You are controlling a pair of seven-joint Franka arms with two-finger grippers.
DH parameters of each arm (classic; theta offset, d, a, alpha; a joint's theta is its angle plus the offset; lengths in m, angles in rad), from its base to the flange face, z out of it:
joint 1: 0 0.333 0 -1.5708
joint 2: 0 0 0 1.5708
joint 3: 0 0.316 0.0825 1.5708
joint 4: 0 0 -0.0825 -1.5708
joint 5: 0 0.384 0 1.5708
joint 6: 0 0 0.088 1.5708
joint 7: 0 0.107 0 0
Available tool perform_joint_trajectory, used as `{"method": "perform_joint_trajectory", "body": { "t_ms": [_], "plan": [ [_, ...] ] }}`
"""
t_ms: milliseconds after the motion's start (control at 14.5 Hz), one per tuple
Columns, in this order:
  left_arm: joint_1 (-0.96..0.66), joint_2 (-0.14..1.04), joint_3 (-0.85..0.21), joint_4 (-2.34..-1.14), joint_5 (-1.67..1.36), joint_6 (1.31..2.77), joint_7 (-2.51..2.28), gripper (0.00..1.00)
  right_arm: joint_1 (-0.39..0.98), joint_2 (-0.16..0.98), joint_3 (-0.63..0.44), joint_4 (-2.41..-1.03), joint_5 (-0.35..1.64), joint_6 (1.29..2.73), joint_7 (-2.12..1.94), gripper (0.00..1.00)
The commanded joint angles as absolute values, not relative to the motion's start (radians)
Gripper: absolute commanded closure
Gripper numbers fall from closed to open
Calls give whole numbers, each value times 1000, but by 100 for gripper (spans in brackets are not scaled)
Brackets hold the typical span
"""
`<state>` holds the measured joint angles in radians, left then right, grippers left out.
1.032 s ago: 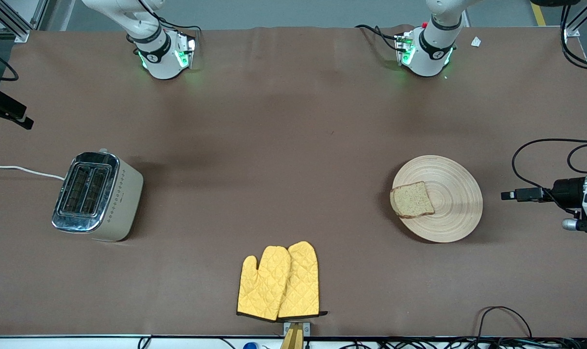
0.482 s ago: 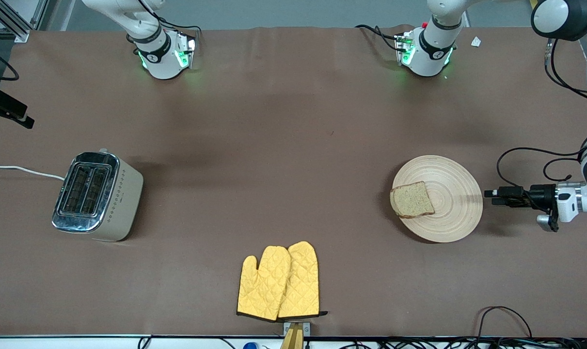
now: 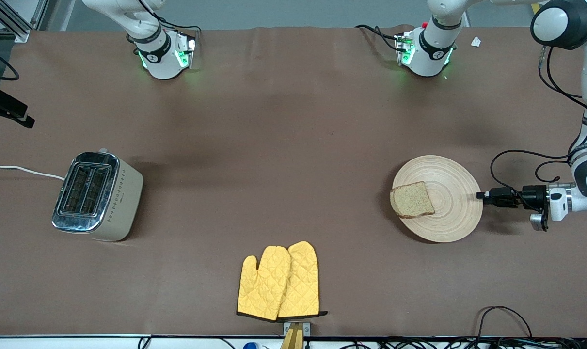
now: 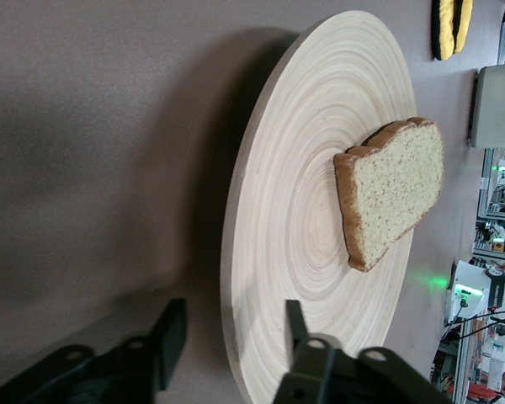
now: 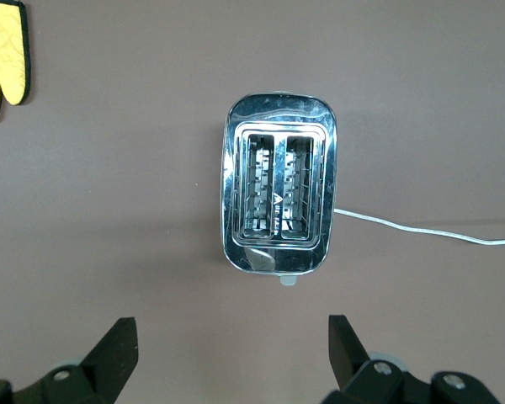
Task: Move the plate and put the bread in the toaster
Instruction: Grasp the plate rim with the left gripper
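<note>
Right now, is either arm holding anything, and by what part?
Nothing is clearly held. The left end effector straddles the plate's rim, fingers not visibly clamped. The right end effector hangs open over the toaster.

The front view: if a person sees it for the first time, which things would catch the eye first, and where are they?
Probably the yellow oven mitts, bright at the table edge nearest the camera. Next the plate toward the left arm's end, with the bread on it and the left gripper at its rim, one finger above and one below. The chrome-topped toaster stands toward the right arm's end.
</note>
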<state>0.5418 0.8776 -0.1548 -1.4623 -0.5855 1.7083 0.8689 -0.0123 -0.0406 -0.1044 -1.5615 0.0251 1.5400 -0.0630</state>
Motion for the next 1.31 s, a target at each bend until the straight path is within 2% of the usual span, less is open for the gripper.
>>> {"method": "perform_joint_trajectory", "body": {
  "t_ms": [0,413,688,757,1032,1239],
  "plan": [
    [551,897,-163,-1443,-610,1698,882,55,-18,-37,-101,-1552,28,1529,-55,0],
    [549,922,-163,-1442,-650,1694,890,74,-18,-38,-101,-1552,28,1529,-52,0],
    [548,919,-175,-1440,-649,1686,890,96,-18,-38,-101,-1552,28,1529,-52,0],
    [548,914,-186,-1439,-650,1678,888,99,-18,-37,-101,-1552,28,1528,-52,0],
    [548,904,-284,-1440,-702,1623,873,99,-18,-38,-100,-1552,28,1529,-52,0],
    [517,902,-377,-1445,-729,1647,827,99,-18,-37,-101,-1552,28,1528,-52,0]
  ]
}}
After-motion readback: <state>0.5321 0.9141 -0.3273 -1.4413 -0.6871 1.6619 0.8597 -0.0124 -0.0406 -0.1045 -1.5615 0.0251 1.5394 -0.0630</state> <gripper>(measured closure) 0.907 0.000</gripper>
